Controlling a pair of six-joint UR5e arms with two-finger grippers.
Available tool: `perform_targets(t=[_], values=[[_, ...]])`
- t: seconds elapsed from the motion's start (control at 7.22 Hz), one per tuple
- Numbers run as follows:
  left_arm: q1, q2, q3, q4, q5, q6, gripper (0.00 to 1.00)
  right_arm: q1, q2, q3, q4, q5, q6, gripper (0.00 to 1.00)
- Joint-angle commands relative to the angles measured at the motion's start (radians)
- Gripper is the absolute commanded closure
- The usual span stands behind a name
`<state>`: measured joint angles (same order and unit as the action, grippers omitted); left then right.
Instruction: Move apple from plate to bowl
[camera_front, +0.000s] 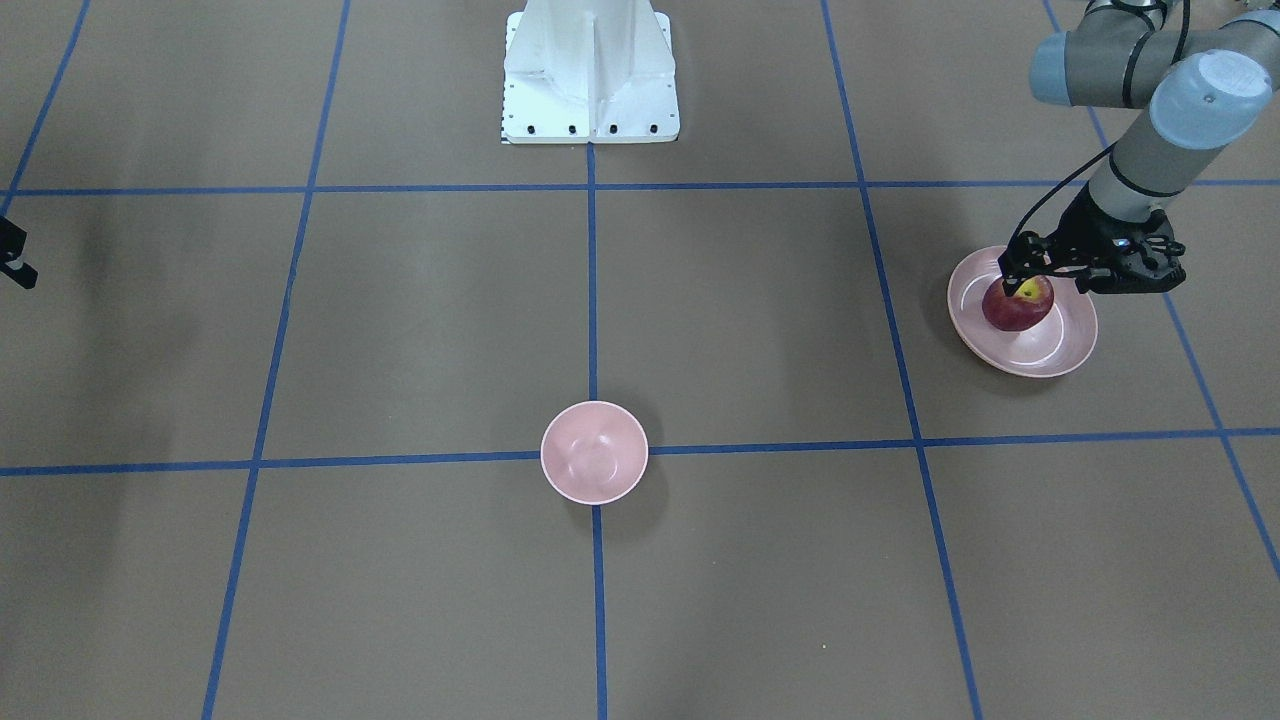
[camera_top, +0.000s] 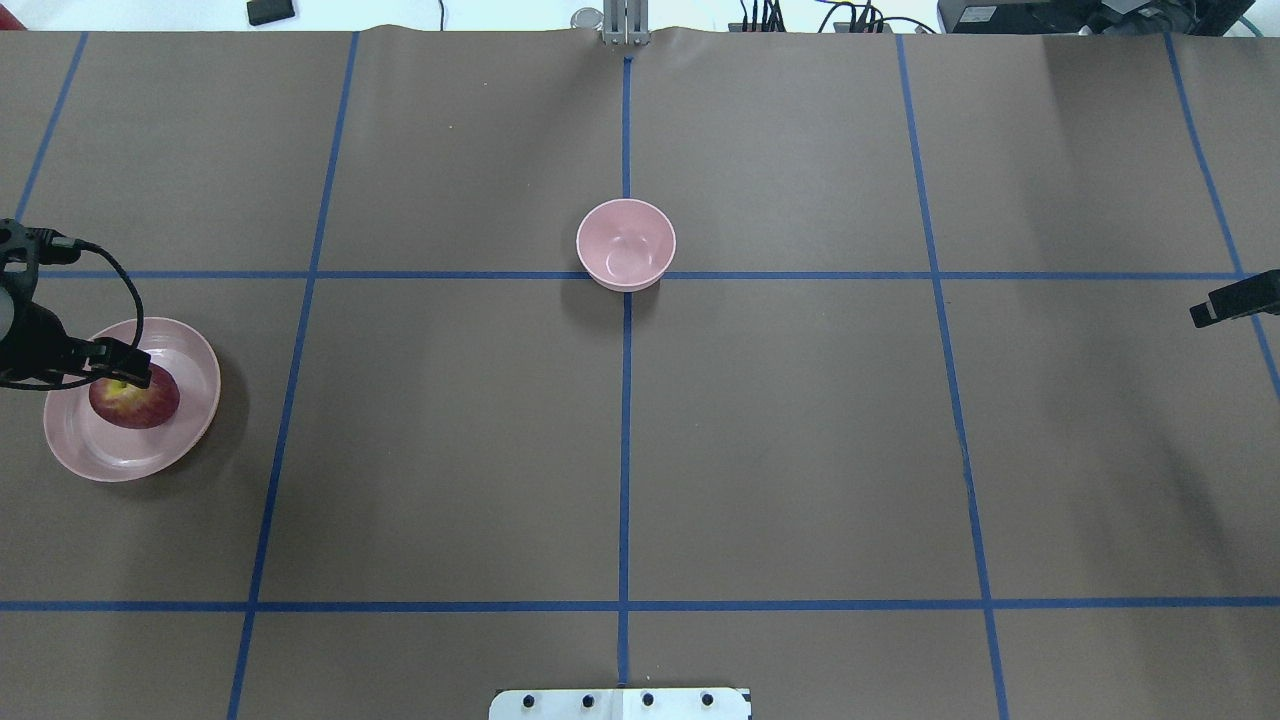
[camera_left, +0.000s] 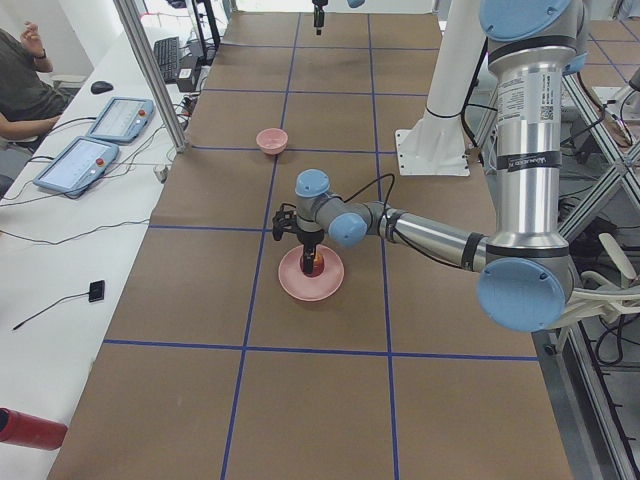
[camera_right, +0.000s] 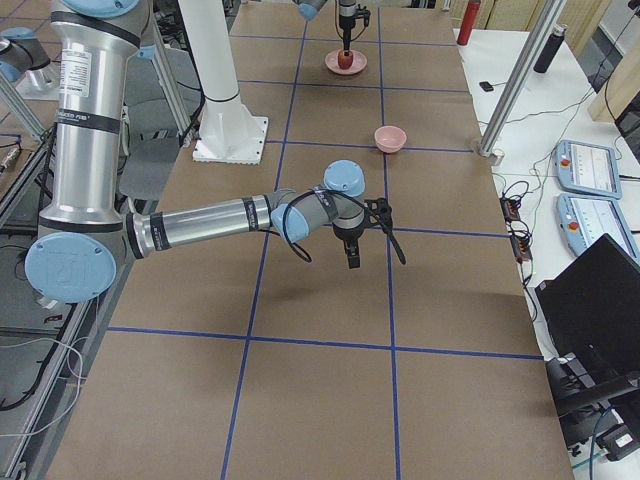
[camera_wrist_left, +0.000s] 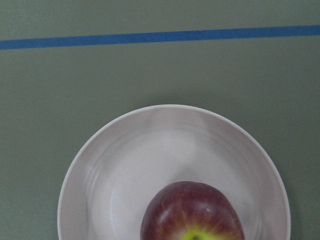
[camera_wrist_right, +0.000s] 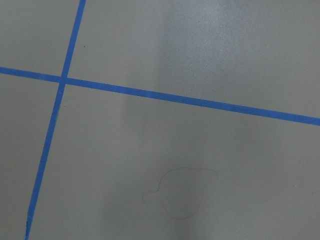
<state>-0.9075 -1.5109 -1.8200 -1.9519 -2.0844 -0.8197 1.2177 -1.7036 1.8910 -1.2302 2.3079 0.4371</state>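
Observation:
The dark-red apple (camera_front: 1018, 308) with its yellow-green stem patch lies on the wide pale-pink plate (camera_front: 1070, 340) at the table's left end. It also shows in the overhead view (camera_top: 135, 402) and low in the left wrist view (camera_wrist_left: 192, 212). My left gripper (camera_front: 1022, 280) is right over the apple and looks open. One fingertip (camera_top: 140, 377) sits beside the stem patch. The small deep pink bowl (camera_top: 626, 244) stands empty at mid-table on the centre blue line. My right gripper (camera_top: 1215, 308) hangs over bare table at the right edge, and its jaws are not readable.
The brown table is marked with a blue tape grid. The white robot base (camera_front: 590, 75) is at the near side. Tablets, cables and an operator (camera_left: 25, 75) are along the far side. The stretch between the plate (camera_top: 190, 360) and the bowl holds nothing.

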Motion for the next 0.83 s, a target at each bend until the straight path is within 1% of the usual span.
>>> perform_targets(t=[0.0, 0.28, 0.42, 0.55, 0.69], values=[[0.001, -0.02, 0.036, -0.019, -0.026, -0.001, 0.02, -0.003, 0.001, 0.0, 0.0, -0.001, 0.0, 0.0], [0.016, -0.022, 0.076, -0.059, -0.029, -0.001, 0.02, -0.003, -0.004, -0.004, 0.001, -0.002, 0.0, 0.0], [0.016, -0.023, 0.076, -0.059, -0.031, -0.003, 0.02, -0.004, -0.005, -0.004, 0.001, -0.002, 0.0, 0.0], [0.021, -0.035, 0.07, -0.07, -0.036, -0.047, 0.02, -0.004, -0.005, -0.004, 0.001, -0.004, 0.0, 0.0], [0.051, -0.043, 0.08, -0.093, -0.046, -0.091, 0.02, -0.004, -0.005, -0.004, 0.001, -0.004, 0.0, 0.0]])
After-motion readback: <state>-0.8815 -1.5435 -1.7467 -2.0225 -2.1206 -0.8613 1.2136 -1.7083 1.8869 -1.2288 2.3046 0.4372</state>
